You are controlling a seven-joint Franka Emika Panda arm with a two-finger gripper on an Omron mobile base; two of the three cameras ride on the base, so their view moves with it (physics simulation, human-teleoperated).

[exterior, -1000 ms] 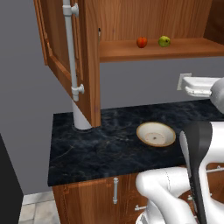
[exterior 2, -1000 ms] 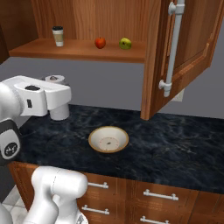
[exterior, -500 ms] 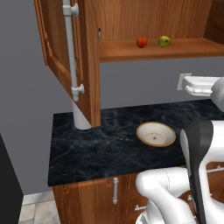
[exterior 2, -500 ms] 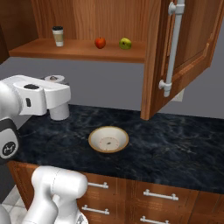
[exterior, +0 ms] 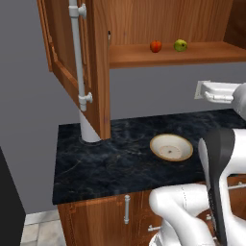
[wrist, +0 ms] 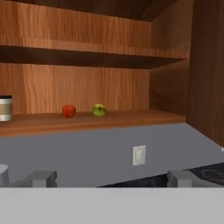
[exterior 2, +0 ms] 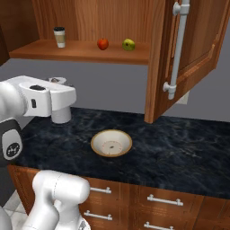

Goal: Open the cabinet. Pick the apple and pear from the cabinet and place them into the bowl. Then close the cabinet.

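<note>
The cabinet (exterior: 98, 72) (exterior 2: 197, 40) stands open, with both doors swung wide. On its lower shelf (wrist: 131, 117) the red apple (exterior: 155, 46) (exterior 2: 103, 44) (wrist: 68, 111) sits just left of the yellow-green pear (exterior: 180, 45) (exterior 2: 128, 44) (wrist: 99, 110), a small gap between them. The bowl (exterior: 171, 147) (exterior 2: 111, 143) rests empty on the dark counter below. My gripper (wrist: 113, 179) is open with nothing between its fingers. It is held level below the shelf, well short of the fruit, and faces the back wall.
A paper coffee cup (exterior 2: 59, 37) (wrist: 5, 107) stands at the shelf's left end. A white cylinder (exterior: 89, 129) (exterior 2: 60, 117) is on the counter's left. The open doors' bar handles (exterior: 77, 53) (exterior 2: 179, 45) jut out on both sides. A wall outlet (wrist: 139, 155) is under the shelf.
</note>
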